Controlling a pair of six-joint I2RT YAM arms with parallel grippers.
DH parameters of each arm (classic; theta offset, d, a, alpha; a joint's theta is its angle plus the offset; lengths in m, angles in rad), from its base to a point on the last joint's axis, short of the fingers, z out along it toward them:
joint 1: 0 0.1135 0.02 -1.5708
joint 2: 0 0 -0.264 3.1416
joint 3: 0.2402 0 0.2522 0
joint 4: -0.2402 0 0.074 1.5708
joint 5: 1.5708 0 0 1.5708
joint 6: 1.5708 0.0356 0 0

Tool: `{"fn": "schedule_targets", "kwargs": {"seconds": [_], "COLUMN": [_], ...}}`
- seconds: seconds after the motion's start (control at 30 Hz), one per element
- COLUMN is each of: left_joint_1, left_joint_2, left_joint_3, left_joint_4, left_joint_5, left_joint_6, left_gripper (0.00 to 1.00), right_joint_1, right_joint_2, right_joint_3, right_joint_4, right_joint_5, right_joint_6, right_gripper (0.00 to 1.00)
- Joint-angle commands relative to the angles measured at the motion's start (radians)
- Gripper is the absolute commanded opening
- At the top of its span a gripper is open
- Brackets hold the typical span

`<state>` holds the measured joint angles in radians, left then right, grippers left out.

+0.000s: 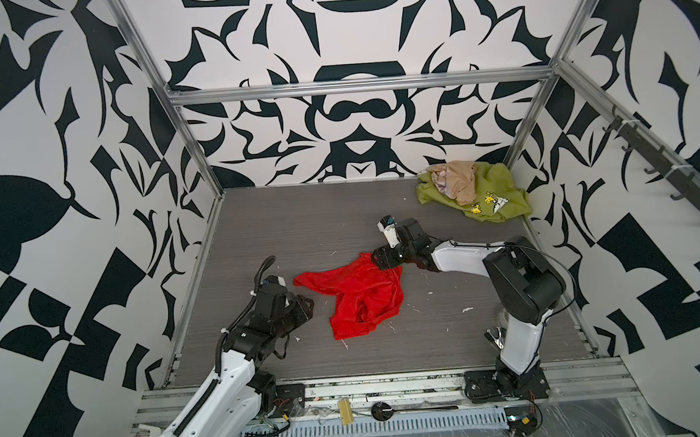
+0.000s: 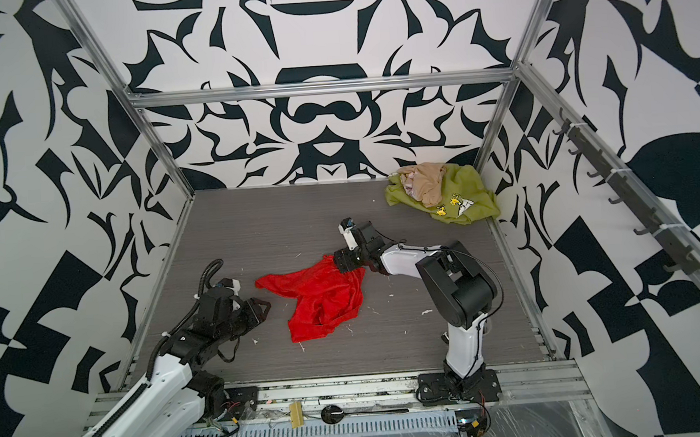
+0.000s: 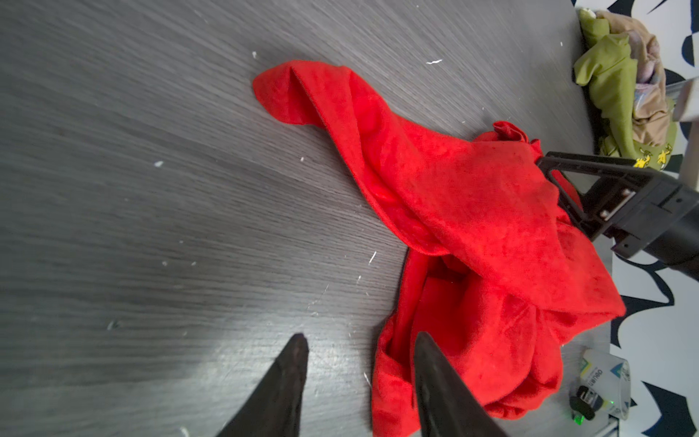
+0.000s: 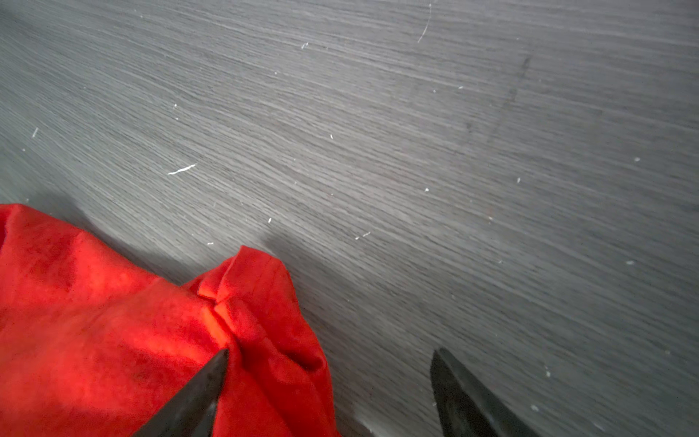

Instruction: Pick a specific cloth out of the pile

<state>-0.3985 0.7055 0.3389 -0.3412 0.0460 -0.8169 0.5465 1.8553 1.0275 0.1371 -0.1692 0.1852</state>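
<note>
1. Cloth – plain bright red garment of thin fabric (image 1: 357, 298), crumpled on the grey wood-grain tabletop (image 1: 298, 222), middle-front, well apart from the pile.
2. Pile – olive-green shirt with yellow cartoon print (image 1: 499, 196) under a small beige-tan garment (image 1: 458, 179), in the far right corner against the wall. No readable writing on the print.
3. Left gripper (image 3: 359, 336) – jaws parted, nothing between them; just beside the cloth's left corner.
4. Right gripper (image 4: 331, 352) – jaws spread wide, one fingertip (image 4: 215, 367) on the cloth's far right edge, the other over bare table.
5. Label – small printed sticker (image 3: 605, 374) at the table's edge in the left wrist view; text too blurred to read.
6. Open room – bare tabletop on the far left and between cloth and pile.
</note>
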Motion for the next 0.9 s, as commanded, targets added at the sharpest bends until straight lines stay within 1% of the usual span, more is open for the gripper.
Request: {"fn": "schedule_targets", "kwargs": {"seconds": [0.0, 0.13, 0.23, 0.33, 0.47, 0.53, 0.57, 0.6, 0.7, 0.87], "left_joint_1": [0.005, 0.005, 0.014, 0.044, 0.097, 0.104, 0.106, 0.109, 0.112, 0.112], "left_joint_2": [-0.014, 0.002, 0.067, 0.216, 0.469, 0.56, 0.63, 0.671, 0.743, 0.782], "left_joint_3": [0.043, 0.076, 0.115, 0.182, 0.303, 0.361, 0.388, 0.411, 0.431, 0.408], "left_joint_4": [-0.037, -0.014, 0.072, 0.196, 0.331, 0.347, 0.35, 0.352, 0.377, 0.407], "left_joint_5": [-0.021, -0.04, -0.051, -0.037, 0.051, 0.061, 0.069, 0.077, 0.106, 0.141], "left_joint_6": [0.031, 0.064, 0.11, 0.17, 0.221, 0.242, 0.251, 0.252, 0.226, 0.2], "left_gripper": [0.53, 0.57, 0.59, 0.6, 0.61, 0.63, 0.64, 0.65, 0.67, 0.69], "right_joint_1": [-0.002, -0.003, 0.0, 0.0, 0.002, 0.002, 0.003, 0.003, 0.004, 0.006], "right_joint_2": [-0.057, -0.107, -0.144, -0.175, -0.215, -0.238, -0.25, -0.264, -0.303, -0.354], "right_joint_3": [0.001, -0.005, -0.013, -0.024, -0.041, -0.051, -0.059, -0.065, -0.09, -0.122], "right_joint_4": [0.016, 0.003, 0.0, 0.011, 0.016, 0.015, 0.012, 0.009, 0.002, -0.006], "right_joint_5": [0.001, 0.003, 0.0, -0.016, -0.027, -0.023, -0.019, -0.009, 0.017, 0.037], "right_joint_6": [0.0, -0.007, -0.008, 0.009, 0.017, 0.016, 0.014, 0.014, 0.011, 0.004], "right_gripper": [0.84, 0.85, 0.85, 0.84, 0.84, 0.85, 0.86, 0.88, 0.98, 0.99]}}
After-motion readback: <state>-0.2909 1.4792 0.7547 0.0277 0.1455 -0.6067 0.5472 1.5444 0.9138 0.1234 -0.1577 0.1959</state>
